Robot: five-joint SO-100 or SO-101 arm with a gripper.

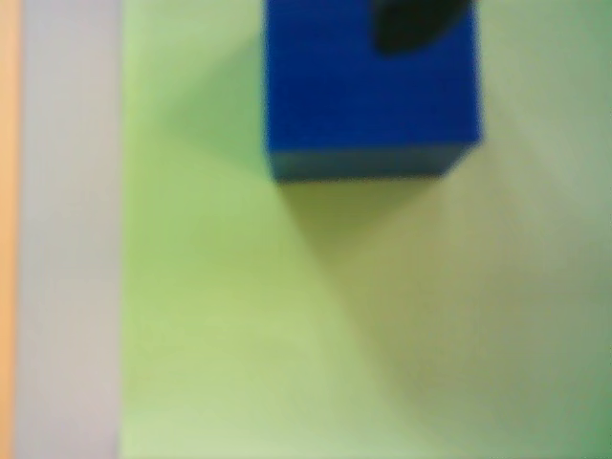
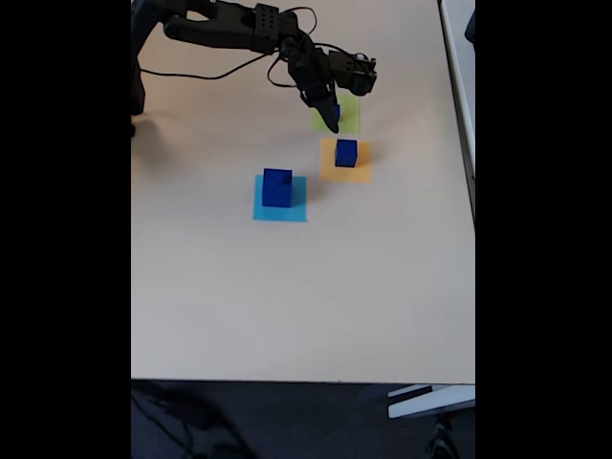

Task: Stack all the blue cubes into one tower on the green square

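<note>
- fixed view: black arm (image 2: 239,29) reaches in from the top left across a beige table (image 2: 287,287), cable looping off it
- gripper (image 2: 332,122) points down over the green square (image 2: 348,117), near the top of the table
- can't tell if the gripper is open or closed; fingers look like one dark point in the fixed view, and a blurred dark finger tip (image 1: 411,24) shows at the top edge in the wrist view
- wrist view: a blue cube (image 1: 368,91) sits on the green square (image 1: 239,316), the dark tip overlapping the cube's top; whether it touches the cube is unclear, picture very blurry
- in the fixed view that cube is a sliver of blue (image 2: 338,112) beside the gripper, mostly hidden
- second blue cube (image 2: 346,152) stands on the orange square (image 2: 344,172), just below the green one
- biggest blue cube (image 2: 277,186) stands on the light blue square (image 2: 280,208), left of and lower than the orange
- each cube is apart from the others, one per square, nothing stacked
- wrist view left edge: a grey-white strip of table (image 1: 67,239), then a thin bit of orange (image 1: 8,191)
- dark floor and a pale object (image 2: 426,402) below the table's near edge
</note>
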